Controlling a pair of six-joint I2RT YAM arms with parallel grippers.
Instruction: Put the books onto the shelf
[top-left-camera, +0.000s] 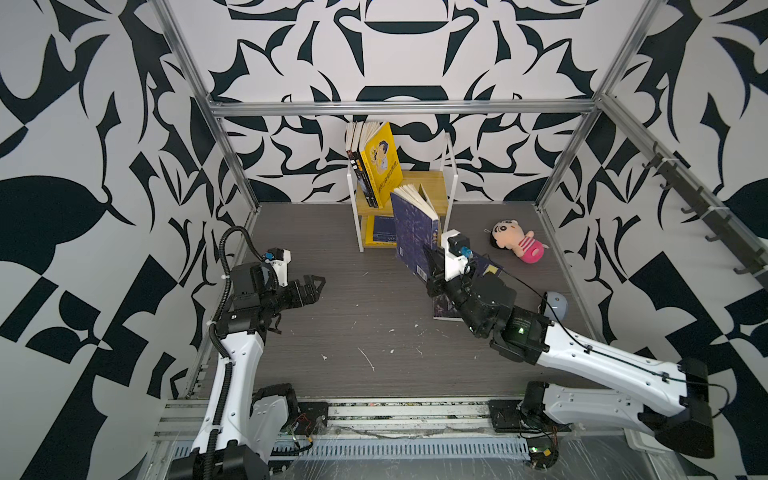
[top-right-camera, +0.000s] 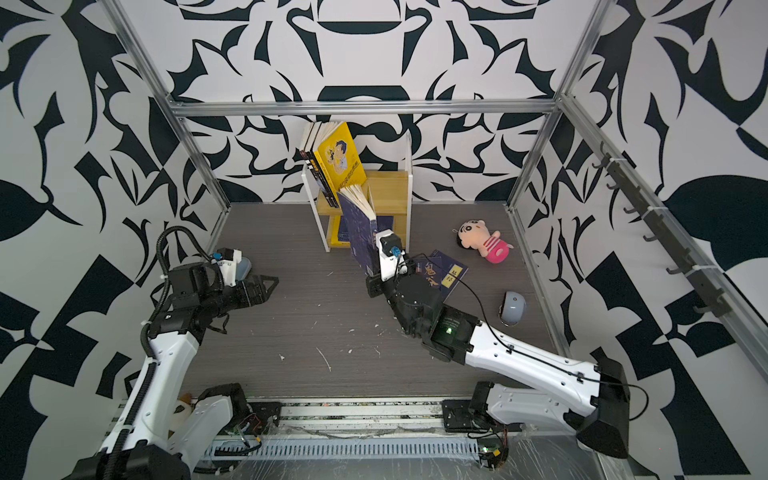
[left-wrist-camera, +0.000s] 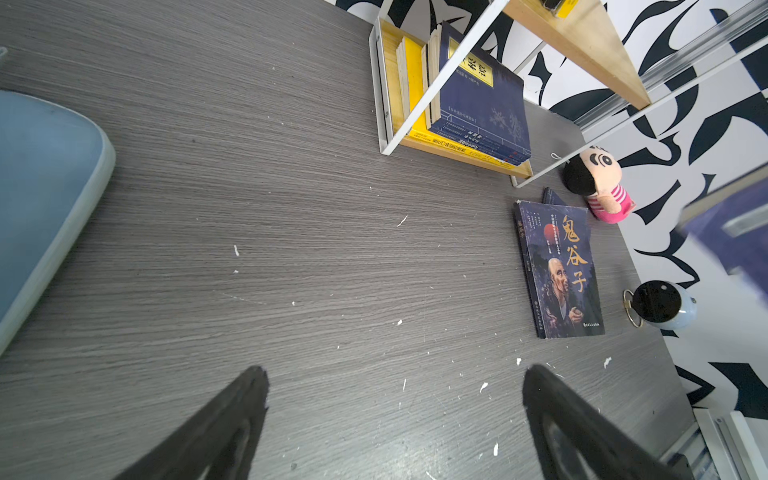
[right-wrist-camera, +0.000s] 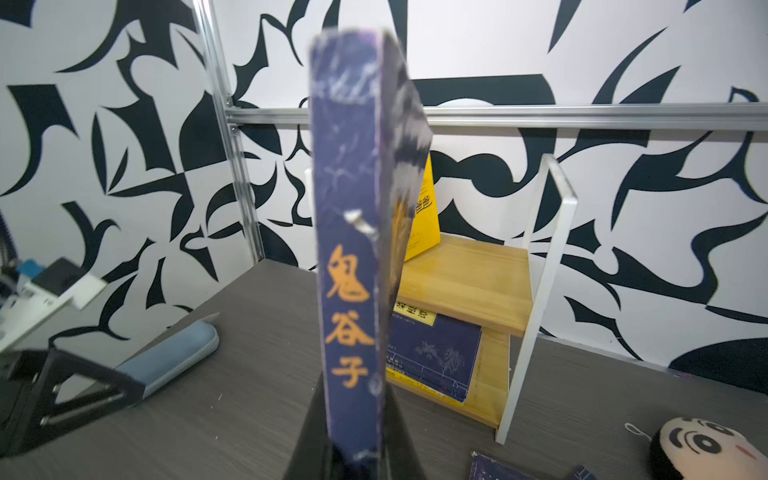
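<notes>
Right gripper (top-left-camera: 431, 264) was clamped on a navy book (top-left-camera: 411, 224), upright, shelf (top-left-camera: 438, 187) just ahead (several books (top-left-camera: 376, 162) shelved); portrait book (left-wrist-camera: 561, 270) and labelled book (top-right-camera: 446, 274) lay beneath its wrist, unshelved; left gripper (top-left-camera: 318, 286) gaped, empty.

Shelf (top-left-camera: 432, 183) boards pale wood, frame white metal; table (top-left-camera: 365, 303) matt woodgrain.

My right gripper (top-left-camera: 432, 268) holds a book (top-left-camera: 415, 228) upright, and the shelf (top-left-camera: 436, 187) stands just beyond it. Standing books (top-left-camera: 374, 162) fill the upper tier's left end; stacked books (top-left-camera: 378, 232) lie in the lower tier. Right of this gripper lies a flat book (top-right-camera: 446, 274), the plush doll (top-left-camera: 517, 241) farther right. My left gripper (top-left-camera: 313, 286) hangs well to the left.
</notes>
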